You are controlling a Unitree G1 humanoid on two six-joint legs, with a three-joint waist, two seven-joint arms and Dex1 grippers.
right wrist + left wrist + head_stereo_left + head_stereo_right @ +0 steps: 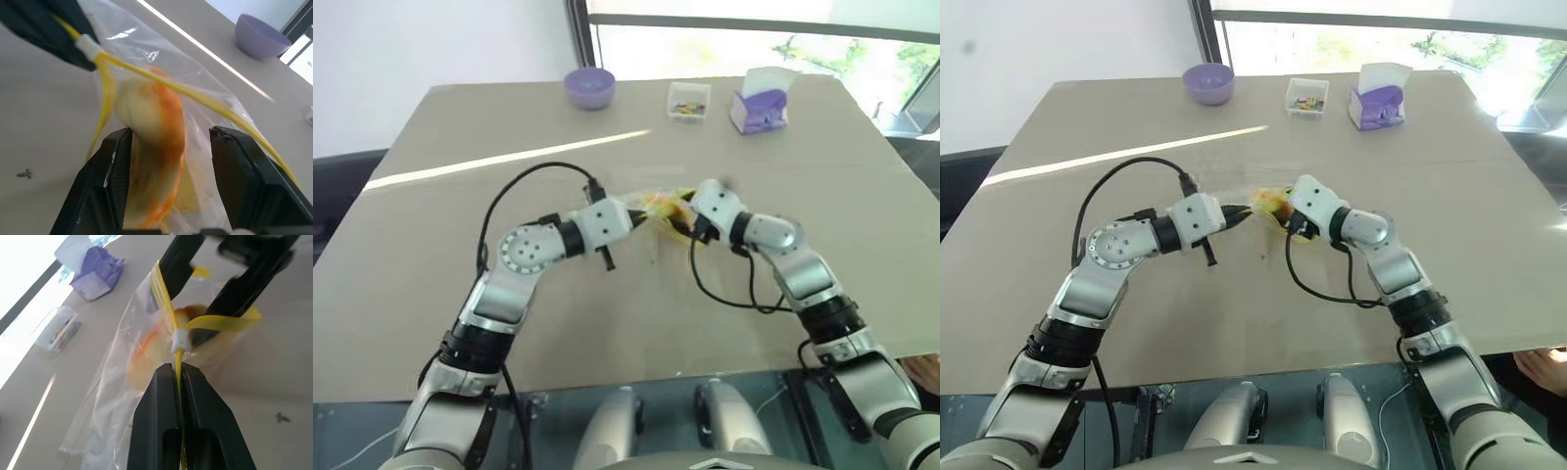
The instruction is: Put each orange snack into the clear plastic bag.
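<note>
Pinching the clear plastic bag (pixel 117 396) by its yellow strip, the left gripper (pixel 179 374) should hold firm; the right gripper (pixel 171 142), jaws spread, flanks the orange snack (pixel 156 127) inside.

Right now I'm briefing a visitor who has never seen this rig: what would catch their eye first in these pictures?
Mid-table, the two grippers meet over the clear plastic bag. The left gripper is shut on its yellow strip, holding the bag up. The right gripper stands open around the orange snack at the bag's mouth. Along the far edge sit a purple bowl, a small clear box and a purple tissue box.
</note>
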